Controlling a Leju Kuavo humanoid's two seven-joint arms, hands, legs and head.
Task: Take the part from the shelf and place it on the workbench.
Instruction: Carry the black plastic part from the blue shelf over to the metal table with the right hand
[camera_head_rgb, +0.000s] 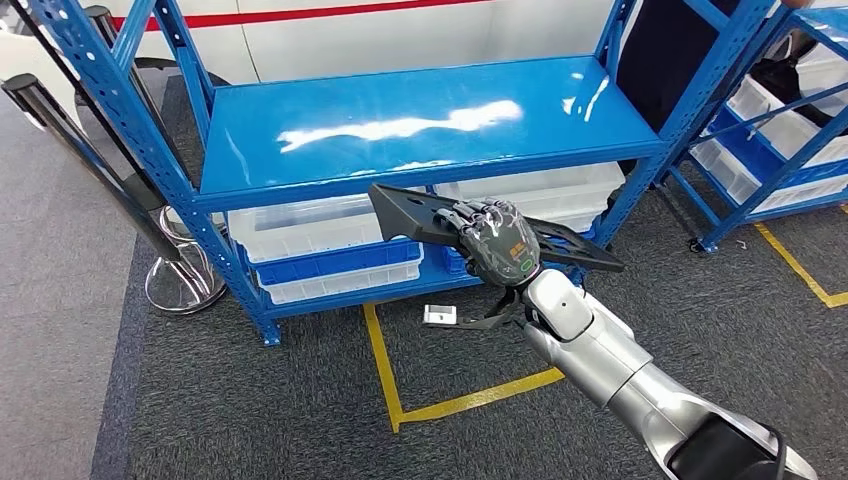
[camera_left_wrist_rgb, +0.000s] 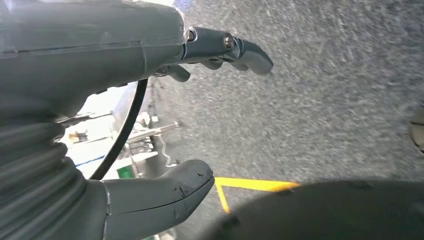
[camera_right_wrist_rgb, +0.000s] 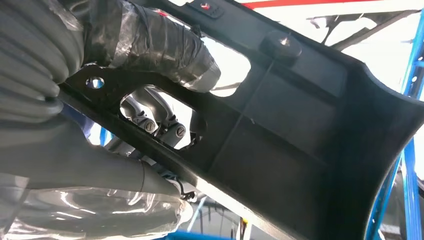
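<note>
A flat black plastic part with cut-outs is held level in the air just in front of the blue shelf, below the edge of its bare shelf board. My right hand grips it near the middle, fingers over the top. In the right wrist view the part crosses the picture with my taped thumb pressed on it and fingers showing through a cut-out. My left hand hangs over grey carpet, thumb and fingers apart with nothing between them.
White and blue bins sit on the lower shelf level. A second blue rack with white bins stands at the right. A chrome stanchion base is at the left. Yellow floor tape lies on the carpet, and a small white piece is fixed to a black bracket at my right wrist.
</note>
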